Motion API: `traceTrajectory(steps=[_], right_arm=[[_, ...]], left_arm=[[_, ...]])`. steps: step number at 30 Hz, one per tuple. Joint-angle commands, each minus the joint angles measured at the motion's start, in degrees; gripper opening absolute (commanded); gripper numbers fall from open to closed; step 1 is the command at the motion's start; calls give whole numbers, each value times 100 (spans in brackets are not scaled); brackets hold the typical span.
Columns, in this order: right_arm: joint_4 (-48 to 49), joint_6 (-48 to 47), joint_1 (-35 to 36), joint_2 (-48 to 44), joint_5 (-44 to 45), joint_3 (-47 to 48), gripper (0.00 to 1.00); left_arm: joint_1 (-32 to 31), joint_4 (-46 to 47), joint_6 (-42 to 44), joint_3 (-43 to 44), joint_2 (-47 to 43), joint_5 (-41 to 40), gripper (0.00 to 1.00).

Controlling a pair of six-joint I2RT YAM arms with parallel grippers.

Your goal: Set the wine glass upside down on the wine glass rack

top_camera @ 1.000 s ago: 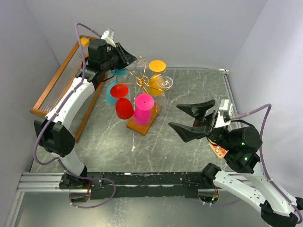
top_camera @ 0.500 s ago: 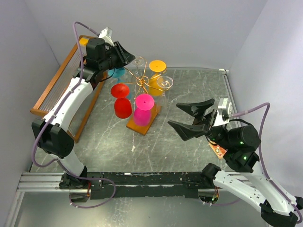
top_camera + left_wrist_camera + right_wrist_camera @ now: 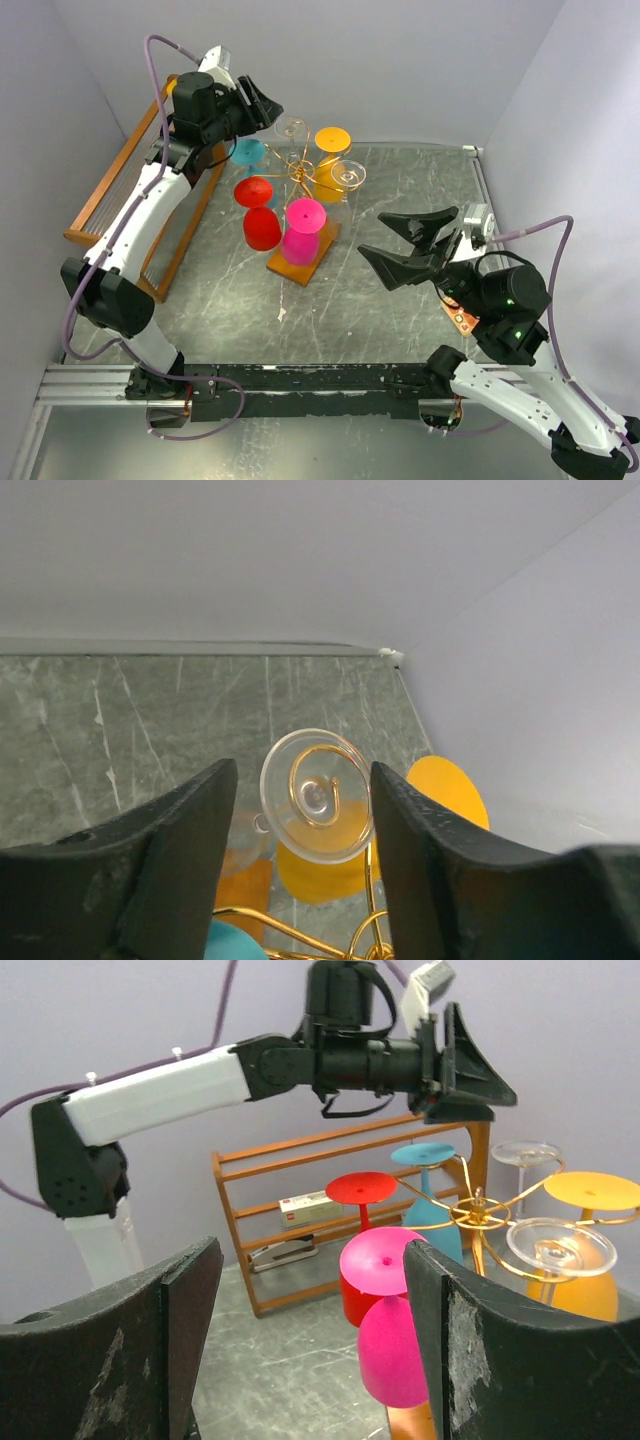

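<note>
From the left wrist view, the left gripper (image 3: 270, 106) has its jaws parted on either side of the clear wine glass (image 3: 316, 795). The foot of the glass faces the camera near the middle of the frame, with a gold scroll curled across it. There is a gap on the left side. On the right side, I cannot tell whether the finger brushes the rim of the foot.

In the top view the glass hangs bowl-down at the upper edge of the wine glass rack (image 3: 285, 266), just right of the gripper in the upper left of the frame. I judge the hang to be made, so the step in hand is letting go cleanly.

I want the jaws wider before I move at all. Then I would back straight out along the fingers' own line, toward the lower left, with no sideways drift. A nudge on that foot could swing the glass off its scroll or into the teal glass (image 3: 247, 152) beside it.

The right gripper (image 3: 375, 236) sits spread wide and empty at centre right, well apart from the rack, and I leave it there.
</note>
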Motion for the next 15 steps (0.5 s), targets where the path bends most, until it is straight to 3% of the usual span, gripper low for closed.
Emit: traceTrajectory(steps=[1, 8, 15], right_arm=[[-170, 126, 17, -47, 566, 3, 73], [-1120, 738, 19, 69, 2643, 126, 72], [-2664, 1465, 17, 252, 3967, 221, 74]], left_arm=[[11, 11, 614, 252, -432, -400, 70], [42, -343, 1384, -329, -1516, -494, 80], [42, -1033, 1651, -2145, -3258, -1102, 81]])
